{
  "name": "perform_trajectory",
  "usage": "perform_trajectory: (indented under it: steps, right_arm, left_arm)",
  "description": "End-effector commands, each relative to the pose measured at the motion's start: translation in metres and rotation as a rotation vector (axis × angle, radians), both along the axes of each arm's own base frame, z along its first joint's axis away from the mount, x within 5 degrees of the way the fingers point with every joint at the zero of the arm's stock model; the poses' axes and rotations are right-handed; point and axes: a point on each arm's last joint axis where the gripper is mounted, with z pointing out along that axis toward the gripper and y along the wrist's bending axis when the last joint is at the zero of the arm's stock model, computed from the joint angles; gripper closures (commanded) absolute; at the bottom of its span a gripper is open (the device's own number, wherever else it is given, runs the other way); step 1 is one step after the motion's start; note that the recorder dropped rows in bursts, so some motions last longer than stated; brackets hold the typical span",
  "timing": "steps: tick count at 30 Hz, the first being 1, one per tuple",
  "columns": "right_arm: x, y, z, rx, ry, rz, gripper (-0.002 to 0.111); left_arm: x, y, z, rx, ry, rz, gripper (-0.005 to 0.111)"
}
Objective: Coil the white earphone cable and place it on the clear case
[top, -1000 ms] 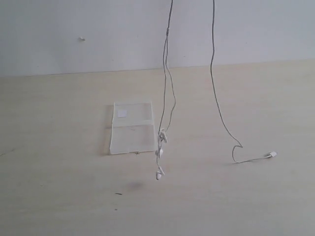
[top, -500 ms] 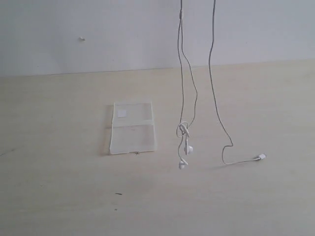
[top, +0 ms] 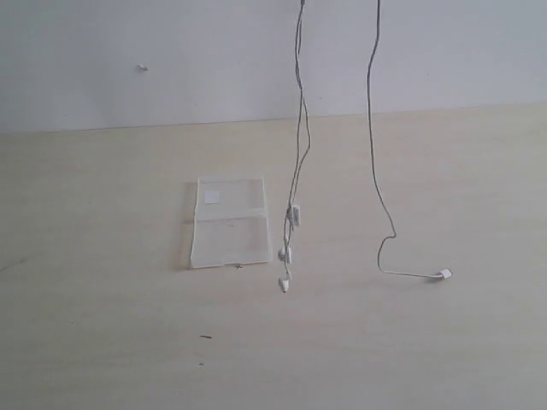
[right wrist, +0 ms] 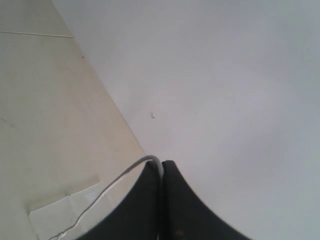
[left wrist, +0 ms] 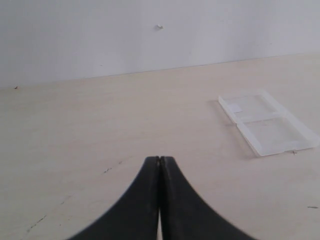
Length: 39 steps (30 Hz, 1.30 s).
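Pinching the white earphone cable (right wrist: 142, 160) is the right gripper (right wrist: 161, 164) — its jaws are pressed fully together, with the wire coming out at their tip. The left gripper (left wrist: 160, 159) has its jaws closed too, on nothing, well above the bench (left wrist: 100, 125).

From the right jaws the cable drops in two long, near-upright strands in the exterior view, so its long axis is vertical. One strand ends in the earbuds (top: 285, 254), which dangle just beside the near right corner of the clear case (top: 229, 224); I cannot tell whether they touch the bench. The other strand bends and lays its plug (top: 443, 274) on the bench, well apart from the case and pointing away from it.

The case lies open and flat, with its long axis running away from the camera. As I judge it, the coming move turns on this — the cable hangs beside the case, not over it, and my free left arm is nearer to gather the slack.
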Motion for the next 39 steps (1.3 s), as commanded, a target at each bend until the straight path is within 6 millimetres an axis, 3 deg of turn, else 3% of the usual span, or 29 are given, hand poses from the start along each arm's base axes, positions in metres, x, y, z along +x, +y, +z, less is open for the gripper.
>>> perform_trajectory:
  steps: [1,5,9,11,19,26,39]
  right_arm:
    - [-0.005,-0.006,0.015,0.083,-0.044,-0.043,0.108]
    - [-0.011,0.001,0.015,0.09,-0.032,0.06,0.108]
    - [-0.003,-0.012,0.018,0.088,-0.062,-0.117,0.108]
    - [-0.013,-0.007,0.019,0.081,-0.055,0.002,0.108]
    - [-0.009,-0.009,0.024,0.116,-0.097,-0.047,0.108]
    - [-0.02,-0.018,0.042,0.206,-0.213,-0.059,0.108]
    - [-0.02,-0.01,0.029,0.173,-0.073,0.003,0.108]
  left_arm:
    - [0.0,0.0,0.0,-0.009,-0.005,-0.002,0.107]
    - [0.0,0.0,0.0,-0.009,-0.005,-0.002,0.107]
    - [0.0,0.0,0.0,-0.009,-0.005,-0.002,0.107]
    - [0.0,0.0,0.0,-0.009,-0.005,-0.002,0.107]
    - [0.0,0.0,0.0,-0.009,-0.005,-0.002,0.107]
    - [0.0,0.0,0.0,-0.009,-0.005,-0.002,0.107]
    - [0.0,0.0,0.0,-0.009,-0.005,-0.002,0.107]
